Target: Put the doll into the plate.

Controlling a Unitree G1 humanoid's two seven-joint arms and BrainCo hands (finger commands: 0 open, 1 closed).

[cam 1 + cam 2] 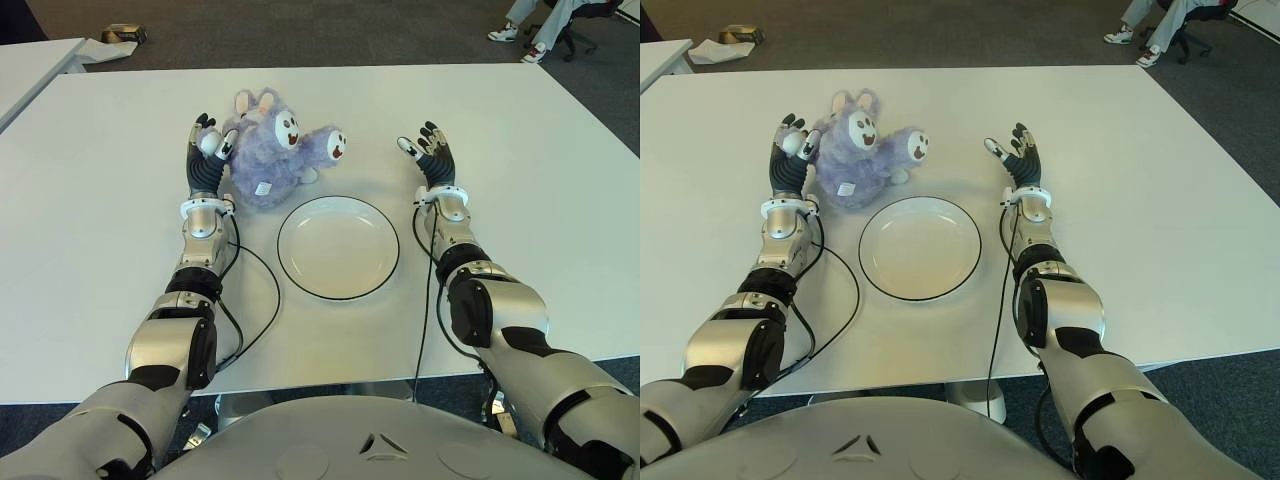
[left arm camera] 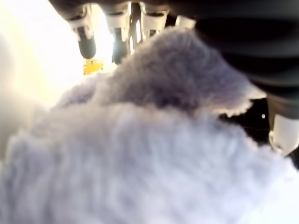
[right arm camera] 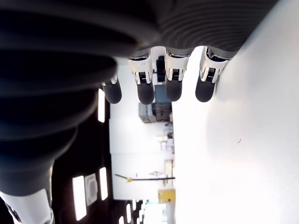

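The purple plush doll [image 1: 272, 152] lies on the white table [image 1: 520, 140] just behind the empty plate [image 1: 338, 246], toward its left side — not in it. The left hand [image 1: 208, 150] is pressed against the doll's left flank, its fingers [image 2: 87, 41] straight over the fur; they seem to touch rather than grip it. The right hand [image 1: 430, 150] shows right of the plate — fingers spread, holding nothing.
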